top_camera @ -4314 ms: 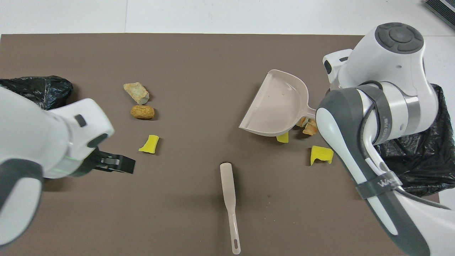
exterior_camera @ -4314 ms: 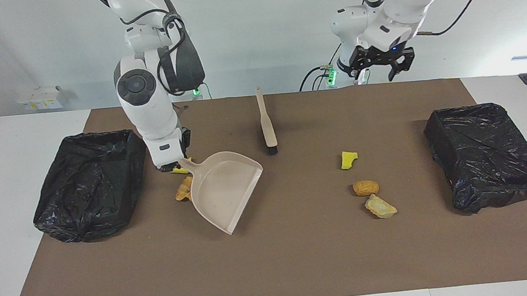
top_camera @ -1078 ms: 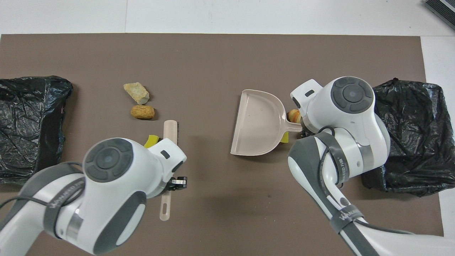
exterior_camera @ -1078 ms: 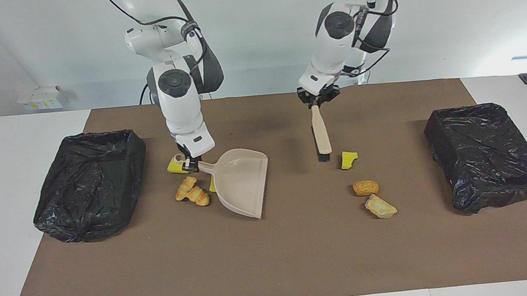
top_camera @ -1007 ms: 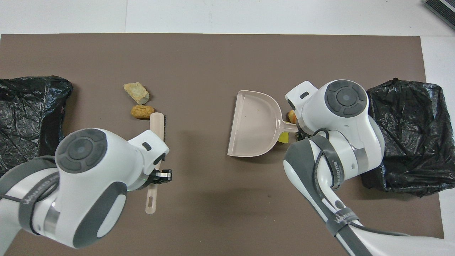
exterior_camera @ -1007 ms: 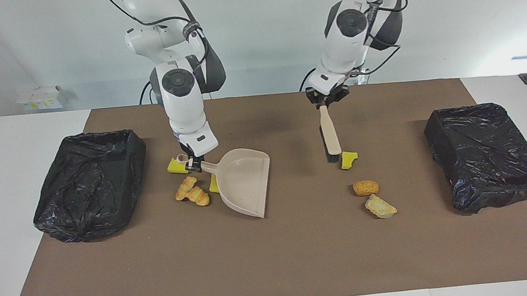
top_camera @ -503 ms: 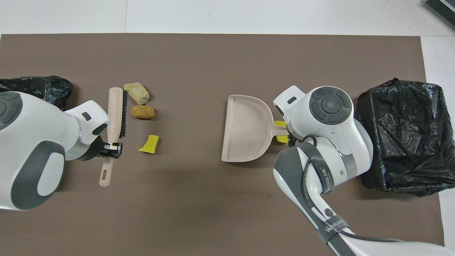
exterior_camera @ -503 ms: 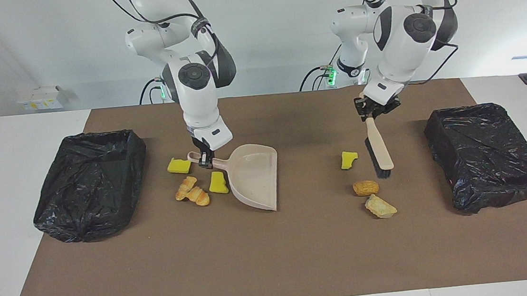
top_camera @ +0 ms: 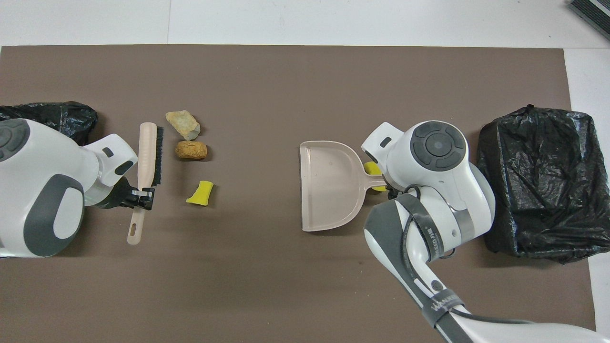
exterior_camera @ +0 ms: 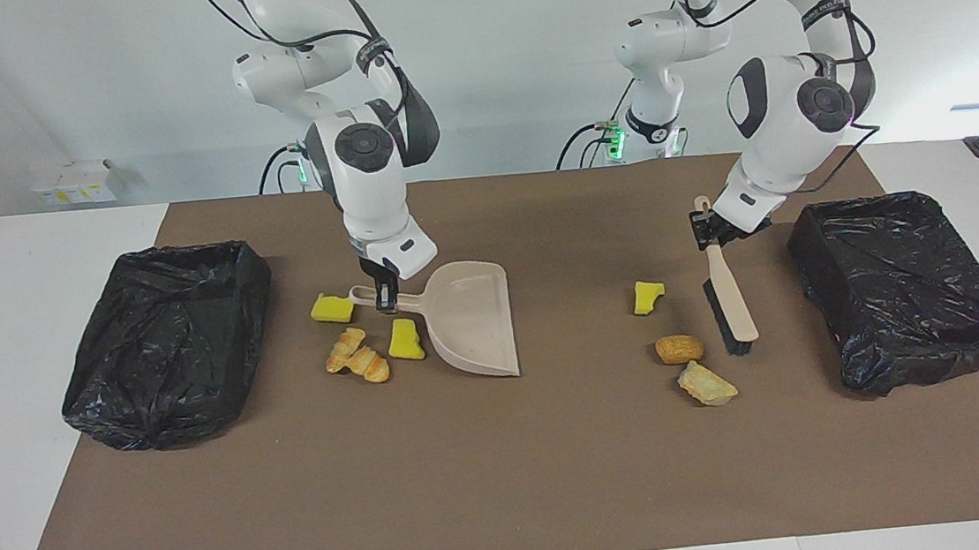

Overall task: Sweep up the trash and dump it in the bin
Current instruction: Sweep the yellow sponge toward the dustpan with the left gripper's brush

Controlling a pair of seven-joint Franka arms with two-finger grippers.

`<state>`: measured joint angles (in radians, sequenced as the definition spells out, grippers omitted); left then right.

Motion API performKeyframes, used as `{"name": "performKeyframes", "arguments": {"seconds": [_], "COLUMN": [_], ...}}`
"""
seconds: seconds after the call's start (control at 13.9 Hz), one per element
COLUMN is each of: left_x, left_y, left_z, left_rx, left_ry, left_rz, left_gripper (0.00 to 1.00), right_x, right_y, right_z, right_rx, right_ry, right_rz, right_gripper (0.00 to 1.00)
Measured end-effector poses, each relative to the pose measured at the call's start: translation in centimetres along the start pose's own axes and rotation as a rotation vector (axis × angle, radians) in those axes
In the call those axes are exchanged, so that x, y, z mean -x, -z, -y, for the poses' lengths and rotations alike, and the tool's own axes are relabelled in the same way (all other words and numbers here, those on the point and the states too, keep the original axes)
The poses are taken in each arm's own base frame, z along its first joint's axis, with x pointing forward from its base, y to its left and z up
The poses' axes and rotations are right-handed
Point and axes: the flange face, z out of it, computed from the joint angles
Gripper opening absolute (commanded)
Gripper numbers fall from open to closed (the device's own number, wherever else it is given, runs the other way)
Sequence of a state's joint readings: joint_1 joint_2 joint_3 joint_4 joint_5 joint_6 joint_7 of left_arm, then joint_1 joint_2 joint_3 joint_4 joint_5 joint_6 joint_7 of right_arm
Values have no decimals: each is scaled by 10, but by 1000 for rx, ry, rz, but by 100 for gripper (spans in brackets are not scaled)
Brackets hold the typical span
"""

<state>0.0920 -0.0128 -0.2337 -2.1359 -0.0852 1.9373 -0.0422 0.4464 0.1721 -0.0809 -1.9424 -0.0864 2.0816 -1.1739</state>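
The left gripper point(exterior_camera: 710, 238) is clamped on the handle of the brush point(exterior_camera: 729, 298), whose black bristles are held above the mat between the bin point(exterior_camera: 907, 283) at the left arm's end and a cluster of trash: a yellow sponge chunk point(exterior_camera: 647, 296), a brown bread piece point(exterior_camera: 679, 349) and a pale crust piece point(exterior_camera: 706, 384); the bristle head hangs just beside the brown piece, apart from the yellow chunk; the right gripper point(exterior_camera: 382, 295) is clamped on the dustpan handle point(exterior_camera: 376, 297), and the beige dustpan point(exterior_camera: 474, 315) has its straight open lip facing the left arm's end of the table; between that lip and the cluster lies a wide bare stretch of brown mat point(exterior_camera: 507, 477); on the dustpan's handle side lie a second yellow sponge point(exterior_camera: 332, 308), a third yellow chunk point(exterior_camera: 405, 339) touching or nearly touching the pan's curved wall, and two croissant pieces point(exterior_camera: 357, 357); these lie between the pan and the second bin point(exterior_camera: 167, 339), with a narrow strip of mat before that bin's edge.
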Motion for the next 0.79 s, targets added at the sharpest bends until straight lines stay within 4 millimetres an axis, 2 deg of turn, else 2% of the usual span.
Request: {"name": "performKeyframes", "arguments": {"seconds": [0.36,0.79], "left_x": [34,40], "left_y": [-44,-69], "left_z": [-9,-65], "left_rx": [-31,-43], "left_ry": [100,114], "left_rz": [82,3], "left_gripper": [0,0], "right_x": [-9,-12], "right_y": [1,-1], "right_z": [3,6], "right_rx": [1,-2], "right_ry": [24,31], "right_rz": [0,2], "right_gripper": [0,0]}}
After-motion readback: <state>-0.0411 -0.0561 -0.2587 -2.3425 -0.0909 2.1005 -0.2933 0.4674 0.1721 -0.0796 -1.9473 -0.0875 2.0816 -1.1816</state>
